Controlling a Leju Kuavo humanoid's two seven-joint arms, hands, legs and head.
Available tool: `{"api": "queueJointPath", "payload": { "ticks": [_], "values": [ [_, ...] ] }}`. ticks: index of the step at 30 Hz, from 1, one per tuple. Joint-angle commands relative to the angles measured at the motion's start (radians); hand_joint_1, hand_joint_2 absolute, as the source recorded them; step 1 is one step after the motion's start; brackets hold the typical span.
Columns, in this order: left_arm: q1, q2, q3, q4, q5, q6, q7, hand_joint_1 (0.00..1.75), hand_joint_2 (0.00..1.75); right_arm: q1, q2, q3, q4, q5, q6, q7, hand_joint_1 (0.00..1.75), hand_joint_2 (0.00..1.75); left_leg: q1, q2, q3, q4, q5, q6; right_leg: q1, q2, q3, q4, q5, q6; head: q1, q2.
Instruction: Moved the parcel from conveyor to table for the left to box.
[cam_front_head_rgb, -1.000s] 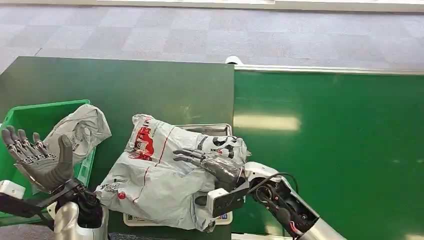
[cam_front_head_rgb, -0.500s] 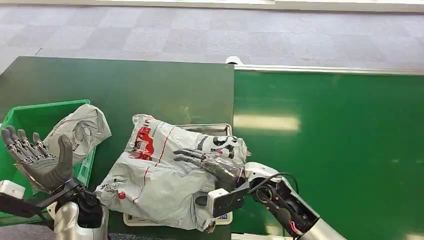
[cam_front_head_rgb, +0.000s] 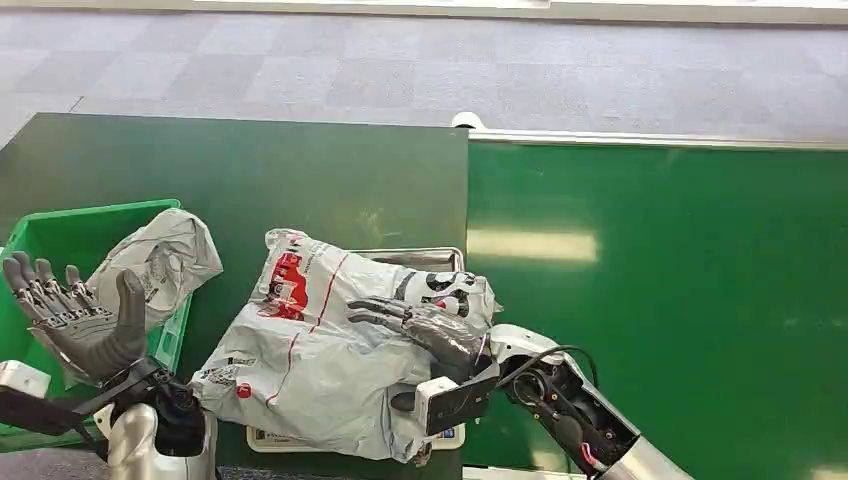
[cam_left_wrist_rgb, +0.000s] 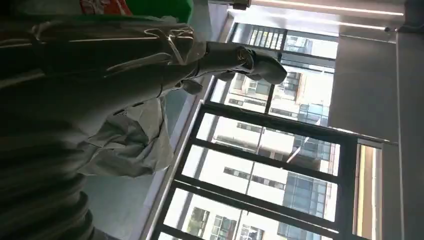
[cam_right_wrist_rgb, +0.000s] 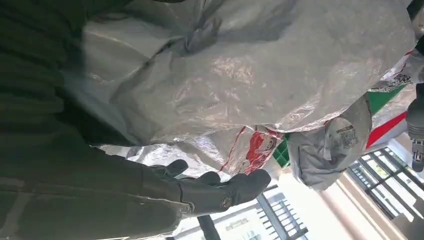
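Note:
A crumpled grey plastic parcel (cam_front_head_rgb: 310, 350) with red print lies on a flat metal tray (cam_front_head_rgb: 420, 257) on the dark green table (cam_front_head_rgb: 250, 170). My right hand (cam_front_head_rgb: 425, 328) rests on top of the parcel near its right end, fingers stretched out and apart, gripping nothing. The right wrist view has the parcel (cam_right_wrist_rgb: 240, 65) close against the hand, with the thumb (cam_right_wrist_rgb: 225, 192) standing free. My left hand (cam_front_head_rgb: 80, 325) is raised palm up beside the green box (cam_front_head_rgb: 60, 225), fingers spread and empty. Its thumb (cam_left_wrist_rgb: 250, 57) sticks out free in the left wrist view.
A second grey parcel (cam_front_head_rgb: 165, 255) lies in the green box, hanging over its right rim. The brighter green conveyor (cam_front_head_rgb: 680, 300) runs along the right, its edge meeting the table. Grey floor lies beyond both.

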Motion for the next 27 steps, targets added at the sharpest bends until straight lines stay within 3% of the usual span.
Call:
{"api": "queueJointPath", "payload": {
  "ticks": [1,8,9,10,12,16,20,27],
  "values": [
    [-0.022,0.012,0.011,0.052,0.003,0.001,0.002,0.0,1.75,-0.017,-0.012,0.008,0.004,-0.001,0.006,-0.003,0.0,1.75,0.0,-0.001,0.0,-0.001,0.001,0.001,0.001,-0.002,0.0,-0.001,0.001,-0.002,0.0,0.0],
    [-0.022,0.012,0.011,0.052,0.003,0.001,0.002,0.0,1.75,-0.017,-0.012,0.008,0.004,-0.001,0.006,-0.003,0.0,1.75,0.0,-0.001,0.0,-0.001,0.001,0.001,0.0,-0.002,0.0,-0.001,0.001,-0.002,0.0,0.0],
    [0.002,0.019,0.004,0.046,0.01,-0.05,0.002,0.0,1.75,0.288,0.12,-0.369,-0.2,-0.378,-0.126,-0.111,0.0,1.75,0.0,-0.001,0.0,0.0,0.001,0.001,0.0,-0.001,0.0,0.0,0.0,-0.001,0.0,0.0],
    [0.013,0.018,0.005,0.036,0.011,-0.054,0.002,0.0,1.75,0.335,0.091,-0.616,-0.254,-0.576,-0.077,-0.111,0.0,1.75,0.0,-0.001,0.0,-0.001,0.001,0.001,0.001,-0.002,0.001,-0.001,0.001,-0.002,0.0,0.0],
    [0.022,0.018,0.009,0.028,0.014,-0.062,0.002,0.0,1.75,0.386,0.043,-0.673,-0.315,-0.604,-0.015,-0.106,0.0,1.75,0.0,-0.008,0.001,-0.001,0.001,0.001,0.001,-0.008,0.003,-0.002,-0.001,-0.002,0.001,0.0],
    [0.022,0.018,0.009,0.028,0.014,-0.062,0.002,0.0,1.75,0.386,0.043,-0.673,-0.315,-0.604,-0.015,-0.106,0.0,1.75,0.0,-0.012,-0.003,0.0,0.001,0.002,0.001,-0.012,0.002,-0.001,-0.001,-0.002,-0.002,0.0],
    [0.022,0.018,0.009,0.028,0.014,-0.062,0.002,0.0,1.75,0.386,0.043,-0.673,-0.315,-0.604,-0.015,-0.106,0.0,1.75,0.0,-0.003,-0.003,0.0,0.0,0.001,0.0,-0.005,0.0,-0.001,0.0,-0.001,-0.002,0.0],
    [0.022,0.018,0.009,0.028,0.014,-0.062,0.002,0.0,1.75,0.386,0.043,-0.673,-0.315,-0.604,-0.015,-0.106,0.0,1.75,0.0,-0.004,-0.001,0.001,0.001,0.001,0.0,-0.005,0.001,-0.001,0.0,-0.001,-0.002,0.0]
  ]
}}
